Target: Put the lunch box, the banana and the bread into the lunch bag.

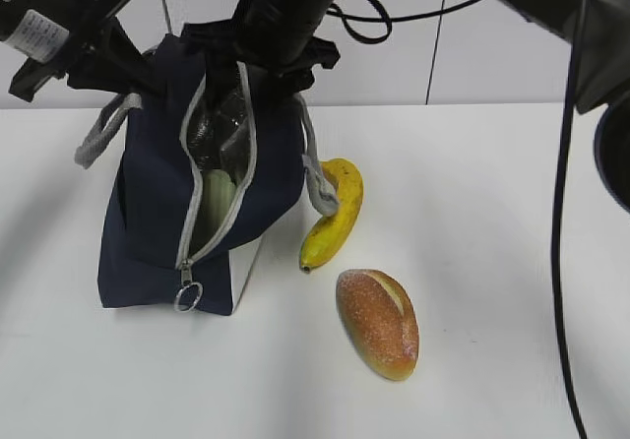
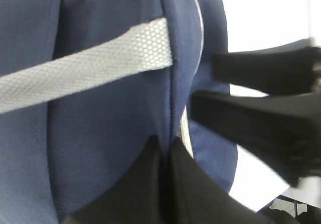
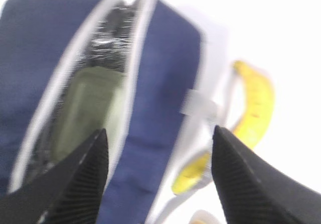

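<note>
The navy lunch bag (image 1: pixel 157 203) stands upright at the left with its zipper open. Inside it lies the lunch box (image 1: pixel 219 195), its pale green lid (image 3: pixel 90 108) showing through the opening. My left gripper (image 2: pixel 168 144) is shut on the lunch bag's fabric edge (image 2: pixel 100 133) near the top. My right gripper (image 3: pixel 160 130) hovers open just above the lunch bag's opening (image 3: pixel 165 83), nothing between its fingers. The banana (image 1: pixel 335 213) lies on the table right beside the bag, under a grey strap. The bread (image 1: pixel 377 323) lies in front of the banana.
A grey strap handle (image 2: pixel 85 71) crosses the bag's side, and another loops out at the left (image 1: pixel 98 134). A metal ring zip pull (image 1: pixel 187 296) hangs at the bag's lower front. The white table (image 1: pixel 492 262) stretches to the right. Dark cables (image 1: pixel 566 213) hang at the right.
</note>
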Motion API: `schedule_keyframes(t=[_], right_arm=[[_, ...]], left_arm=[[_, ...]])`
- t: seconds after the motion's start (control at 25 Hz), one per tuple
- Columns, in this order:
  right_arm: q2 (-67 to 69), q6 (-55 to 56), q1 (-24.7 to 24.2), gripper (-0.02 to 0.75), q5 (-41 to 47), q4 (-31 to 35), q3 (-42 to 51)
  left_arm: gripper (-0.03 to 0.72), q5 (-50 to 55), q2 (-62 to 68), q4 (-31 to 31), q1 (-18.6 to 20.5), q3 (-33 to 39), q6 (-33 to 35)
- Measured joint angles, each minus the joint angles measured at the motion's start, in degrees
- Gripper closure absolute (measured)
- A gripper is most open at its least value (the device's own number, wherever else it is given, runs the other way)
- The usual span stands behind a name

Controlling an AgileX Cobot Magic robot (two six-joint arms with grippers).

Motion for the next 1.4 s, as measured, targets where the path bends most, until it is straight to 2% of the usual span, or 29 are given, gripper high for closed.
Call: schedule_keyframes(t=[0.24,0.48,0.64,0.88,1.16,1.4], right_arm=[[-5.84,0.01,-2.90,0.260,0.46,-2.34,2.65],[-12.24,0.01,-7.09,0.260,0.55,-6.72,10.88],[-13.74,0.12,-9.01,0.260,0.55,-6.99,16.39],[-13.46,1.11,-9.51,0.260,0.55,-9.61,22.36],[-9.65,2.23,-9.51,0.258,0.30,-9.60,23.86],[-4.29,3.67,-9.51,0.162,-3.43,-8.40,23.86]], left_arm=[[0.691,0.44,0.00,0.04,0.00,0.00,0.00],[0.691,0.58,0.00,0.04,0.00,0.00,0.00],[0.691,0.58,0.00,0.12,0.00,0.00,0.00],[0.691,0.64,0.00,0.12,0.00,0.00,0.00],[0.691,0.59,0.00,0.18,0.00,0.00,0.00],[0.691,0.59,0.00,0.18,0.00,0.00,0.00]])
